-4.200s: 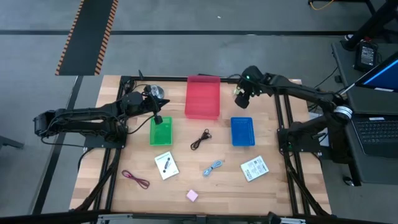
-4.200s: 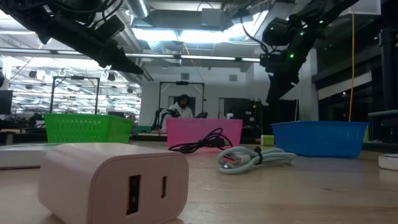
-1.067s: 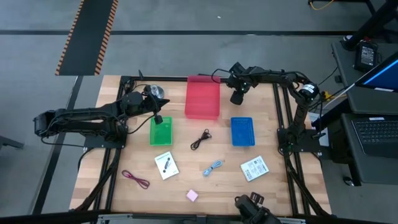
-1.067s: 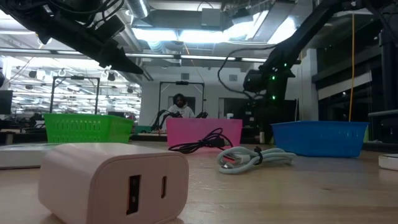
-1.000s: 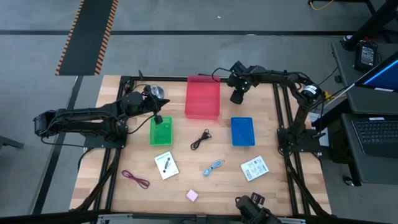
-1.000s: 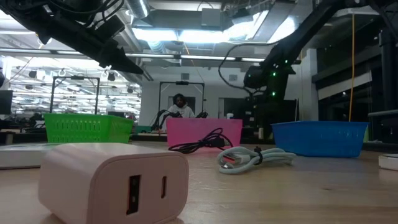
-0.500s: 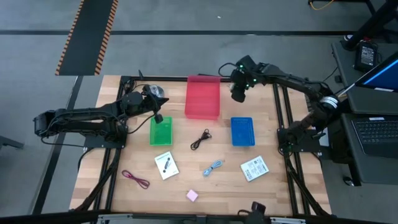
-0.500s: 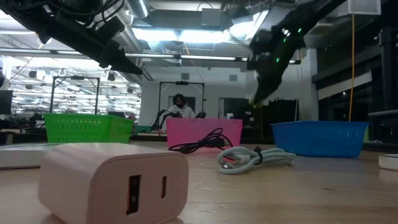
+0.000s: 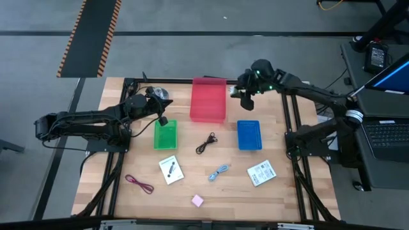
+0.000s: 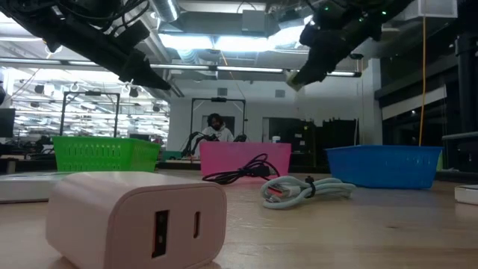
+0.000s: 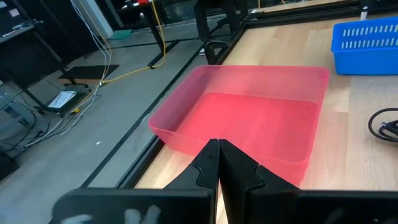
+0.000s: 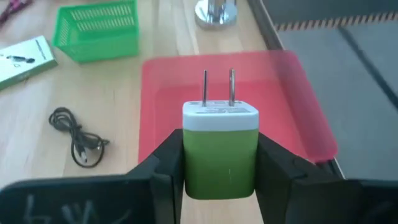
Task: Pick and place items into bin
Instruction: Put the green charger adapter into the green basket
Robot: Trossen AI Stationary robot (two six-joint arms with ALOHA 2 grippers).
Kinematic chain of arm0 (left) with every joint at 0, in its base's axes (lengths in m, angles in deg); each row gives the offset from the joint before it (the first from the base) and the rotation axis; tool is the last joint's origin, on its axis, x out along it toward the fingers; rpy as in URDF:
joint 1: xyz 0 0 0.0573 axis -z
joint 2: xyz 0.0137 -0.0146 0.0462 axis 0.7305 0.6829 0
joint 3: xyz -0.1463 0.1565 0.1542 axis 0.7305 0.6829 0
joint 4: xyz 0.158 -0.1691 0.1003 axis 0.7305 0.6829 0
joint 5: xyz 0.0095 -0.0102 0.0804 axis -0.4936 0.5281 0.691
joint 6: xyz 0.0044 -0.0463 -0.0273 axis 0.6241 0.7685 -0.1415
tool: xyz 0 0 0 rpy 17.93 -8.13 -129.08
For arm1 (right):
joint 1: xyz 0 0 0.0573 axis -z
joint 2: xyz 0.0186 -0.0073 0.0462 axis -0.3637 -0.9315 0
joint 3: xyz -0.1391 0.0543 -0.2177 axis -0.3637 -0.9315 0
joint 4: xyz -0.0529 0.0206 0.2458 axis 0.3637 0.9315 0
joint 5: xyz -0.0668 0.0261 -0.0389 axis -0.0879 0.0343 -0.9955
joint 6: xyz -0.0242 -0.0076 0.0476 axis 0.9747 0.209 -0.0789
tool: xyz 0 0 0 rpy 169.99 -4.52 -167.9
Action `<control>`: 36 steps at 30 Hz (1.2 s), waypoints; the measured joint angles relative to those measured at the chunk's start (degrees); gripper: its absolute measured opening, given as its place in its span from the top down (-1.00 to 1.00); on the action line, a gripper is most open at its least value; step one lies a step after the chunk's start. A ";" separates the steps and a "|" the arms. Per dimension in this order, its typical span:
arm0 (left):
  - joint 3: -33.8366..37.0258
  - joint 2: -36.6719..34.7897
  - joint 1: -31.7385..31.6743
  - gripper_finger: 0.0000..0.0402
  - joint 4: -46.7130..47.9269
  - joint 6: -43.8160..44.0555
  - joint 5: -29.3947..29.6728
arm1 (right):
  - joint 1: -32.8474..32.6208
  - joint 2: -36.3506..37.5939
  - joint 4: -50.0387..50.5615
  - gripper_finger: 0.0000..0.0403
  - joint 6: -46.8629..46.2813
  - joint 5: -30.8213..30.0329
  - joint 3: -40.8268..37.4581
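Observation:
My right gripper (image 9: 245, 94) hangs high by the right rim of the red bin (image 9: 208, 100), shut on a green plug charger (image 12: 219, 149) with a white face and two prongs. My left gripper (image 9: 162, 121) waits shut behind the green bin (image 9: 165, 135); its fingers (image 11: 217, 163) are closed. Flat on the table lie a black cable (image 9: 206, 142), a blue cable (image 9: 220, 171), a maroon cable (image 9: 139, 184), a pink charger cube (image 9: 197, 200) and two white cards (image 9: 170, 169) (image 9: 261, 173). My right gripper pinches the charger's green body between its two fingers (image 12: 166, 163), one on each side wall (image 12: 190, 163). The prongs (image 12: 217, 87) point away from the wrist. The charger is lifted clear, with the red bin (image 12: 186, 118) below and ahead of it.
A blue bin (image 9: 248, 135) stands to the right of the red one. The round silver disc (image 9: 160, 94) sits near the far left corner. Black frame rails run along the table's edges. A person shows far behind the table in the low view.
My right gripper has risen well above the table beside the red bin and tipped from pointing down to slanting toward the left, still shut on the green charger. The right arm's elbow has swung out toward the right. The left arm has kept still.

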State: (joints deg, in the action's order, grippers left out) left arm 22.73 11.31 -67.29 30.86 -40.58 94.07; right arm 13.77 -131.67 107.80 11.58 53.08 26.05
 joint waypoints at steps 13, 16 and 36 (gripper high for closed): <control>0.00 -0.02 0.00 0.98 0.00 1.55 -0.05 | -4.82 7.60 -44.26 0.40 -5.42 7.49 -24.62; 0.00 0.00 0.00 0.98 0.00 1.55 -0.37 | -5.10 7.83 -47.24 0.40 -6.59 8.89 -26.89; 0.00 -0.02 0.00 0.98 -0.02 4.00 -0.46 | -7.39 7.83 -49.84 0.40 -10.09 3.22 -28.75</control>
State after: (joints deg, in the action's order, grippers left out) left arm 22.73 11.29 -67.29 30.84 -36.58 93.61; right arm 6.38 -123.84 57.96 1.49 56.30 -2.70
